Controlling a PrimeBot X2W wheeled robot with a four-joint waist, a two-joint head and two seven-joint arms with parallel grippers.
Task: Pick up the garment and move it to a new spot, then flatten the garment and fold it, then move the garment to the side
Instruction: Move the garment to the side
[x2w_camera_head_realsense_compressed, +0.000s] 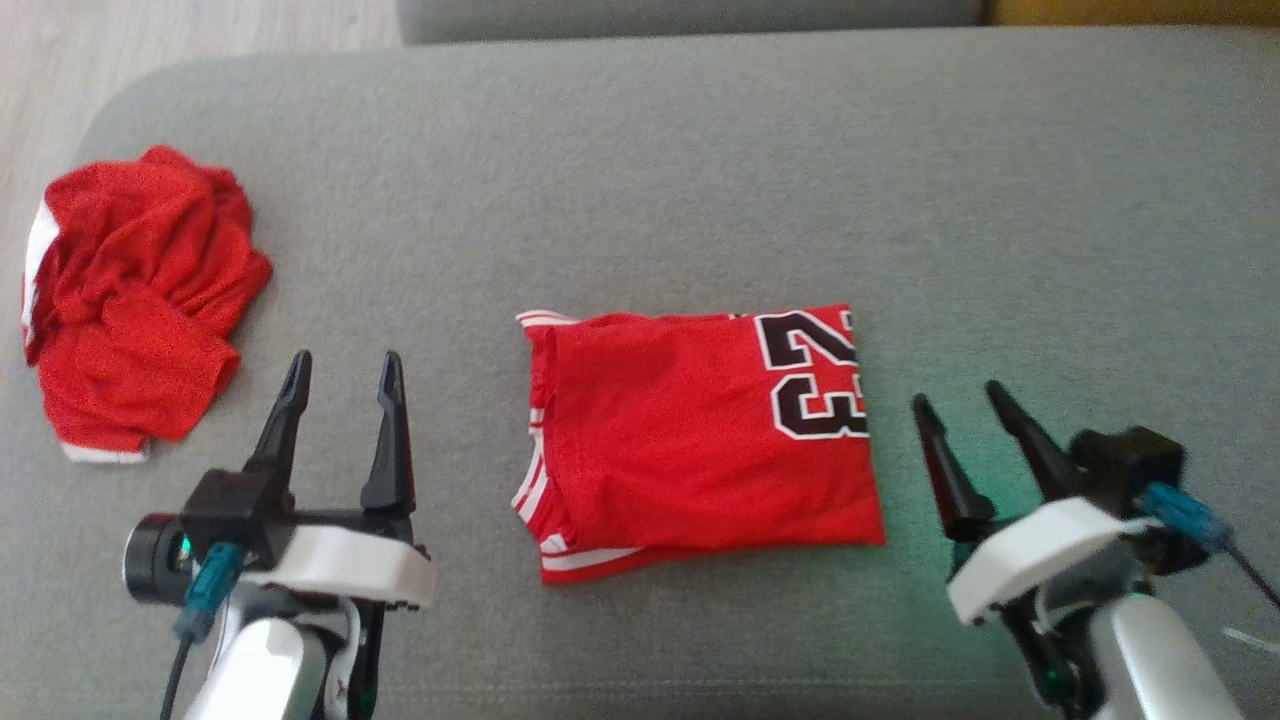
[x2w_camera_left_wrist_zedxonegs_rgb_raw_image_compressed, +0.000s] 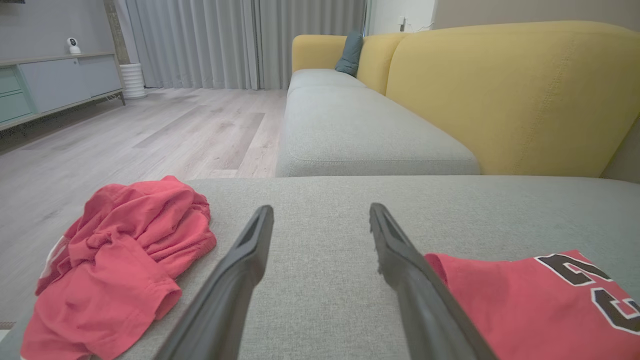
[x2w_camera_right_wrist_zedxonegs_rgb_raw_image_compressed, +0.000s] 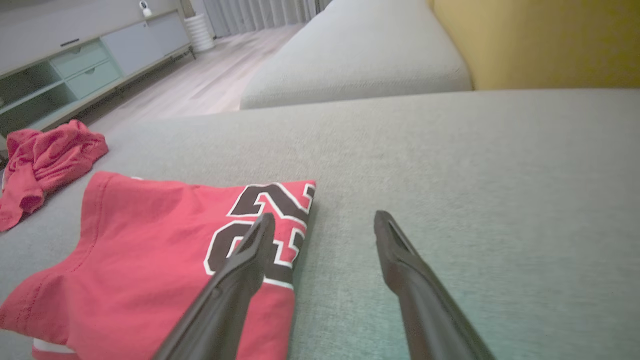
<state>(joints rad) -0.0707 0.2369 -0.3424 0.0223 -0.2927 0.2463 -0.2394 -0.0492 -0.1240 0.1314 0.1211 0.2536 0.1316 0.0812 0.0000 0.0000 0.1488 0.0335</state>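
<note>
Lower left, the left gripper (x2w_camera_head_realsense_compressed: 345, 362) spreads its fingers wide, empty. The folded red numbered jersey (x2w_camera_head_realsense_compressed: 690, 440) lies mid-frame on the grey sofa cushion (x2w_camera_head_realsense_compressed: 700, 180), long axis left-right. Lower right, the right gripper (x2w_camera_head_realsense_compressed: 953, 395), equally wide and empty, is nearer, just beside its edge.

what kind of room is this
Most likely a home living room: a yellow-backed grey sofa, a low sideboard on a wood floor, and floor-length curtains behind.

White wrists (x2w_camera_head_realsense_compressed: 340, 565), black tapered jaws, teal cables (x2w_camera_head_realsense_compressed: 205, 590)
</note>
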